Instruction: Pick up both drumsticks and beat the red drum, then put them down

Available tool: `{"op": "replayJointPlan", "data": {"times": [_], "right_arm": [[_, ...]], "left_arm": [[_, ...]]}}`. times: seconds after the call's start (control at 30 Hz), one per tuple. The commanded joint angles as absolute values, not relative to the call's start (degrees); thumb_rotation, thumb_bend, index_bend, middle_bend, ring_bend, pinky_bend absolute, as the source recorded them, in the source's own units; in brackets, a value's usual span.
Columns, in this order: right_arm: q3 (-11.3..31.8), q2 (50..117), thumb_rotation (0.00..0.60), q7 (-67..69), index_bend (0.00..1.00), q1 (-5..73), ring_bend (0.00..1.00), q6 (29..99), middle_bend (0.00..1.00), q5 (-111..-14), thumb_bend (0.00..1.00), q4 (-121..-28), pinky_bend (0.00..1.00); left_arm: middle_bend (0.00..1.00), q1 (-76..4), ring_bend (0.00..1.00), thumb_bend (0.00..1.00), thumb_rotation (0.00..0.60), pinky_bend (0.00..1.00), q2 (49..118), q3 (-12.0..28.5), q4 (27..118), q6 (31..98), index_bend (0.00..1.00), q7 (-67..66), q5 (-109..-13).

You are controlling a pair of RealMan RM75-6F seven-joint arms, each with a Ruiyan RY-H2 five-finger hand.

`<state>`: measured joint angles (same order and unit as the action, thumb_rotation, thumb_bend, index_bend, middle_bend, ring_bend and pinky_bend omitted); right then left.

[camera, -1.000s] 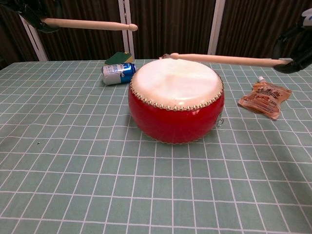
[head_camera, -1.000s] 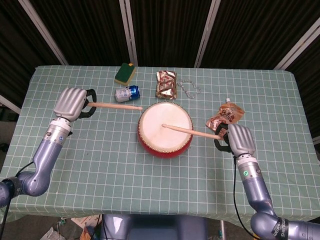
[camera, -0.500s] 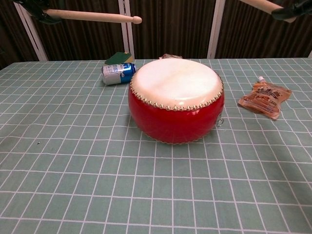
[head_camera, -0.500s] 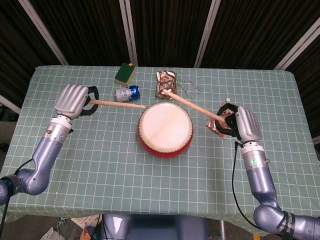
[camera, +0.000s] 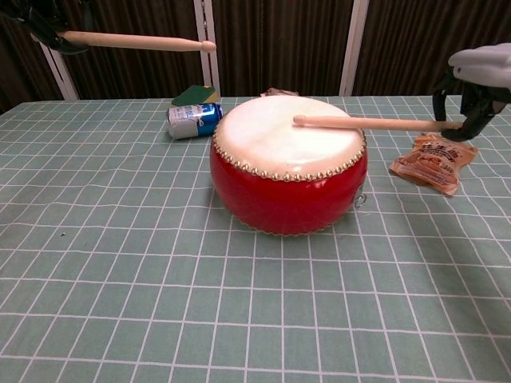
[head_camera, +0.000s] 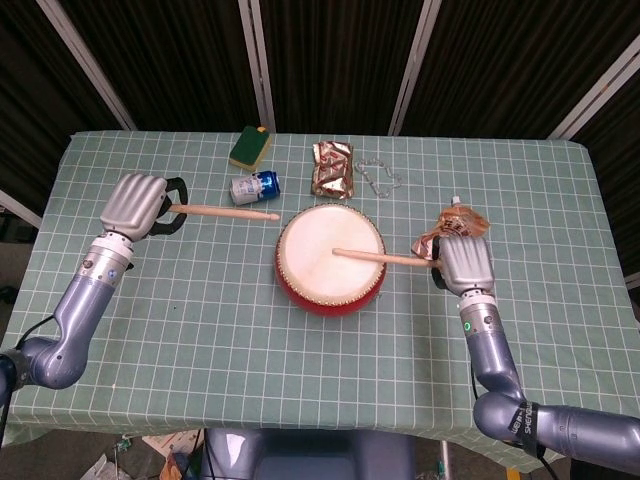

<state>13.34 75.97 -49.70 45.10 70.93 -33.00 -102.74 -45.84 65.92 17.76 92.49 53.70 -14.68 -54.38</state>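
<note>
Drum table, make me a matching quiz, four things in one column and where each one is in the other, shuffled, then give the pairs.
Things:
1. right drumstick
2. left drumstick
3. sponge
4. orange pouch

Places:
A. far side of the table, behind the can
B. held in the left hand, tip short of the drum
C. lying on the cloth beside the right hand
D. tip over the white drumhead

Pairs: 1-D, 2-B, 3-A, 4-C
</note>
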Motion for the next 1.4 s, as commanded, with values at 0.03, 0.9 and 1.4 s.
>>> {"op": "replayJointPlan", "data": {"times": [0.03, 0.9, 1.4], "right_arm": [[11.24, 79.38, 0.6, -59.33, 0.97, 49.48, 1.0, 77.9, 1.0, -28.56, 0.69, -99.36, 1.0], [19.78, 65.47, 0.6, -16.79, 0.97, 30.54, 1.0, 78.77, 1.0, -43.73, 0.69, -106.76, 1.0], [20.21, 63.83, 0.6, -8.73, 0.97, 27.85, 1.0, 73.63, 1.0, -45.49, 0.69, -103.65, 1.0]], "left_arm": [[1.0, -45.51, 1.0, 0.51, 0.6, 1.0, 65.68, 17.41, 92.05, 53.46, 0.78, -13.58, -55.13], [1.0, -52.16, 1.0, 0.51, 0.6, 1.0, 73.78, 19.91, 99.48, 62.1, 0.78, -27.69, -45.79], [1.0, -58.68, 1.0, 0.51, 0.6, 1.0, 90.37, 24.62, 88.35, 70.45, 0.77, -22.33, -52.02]]}}
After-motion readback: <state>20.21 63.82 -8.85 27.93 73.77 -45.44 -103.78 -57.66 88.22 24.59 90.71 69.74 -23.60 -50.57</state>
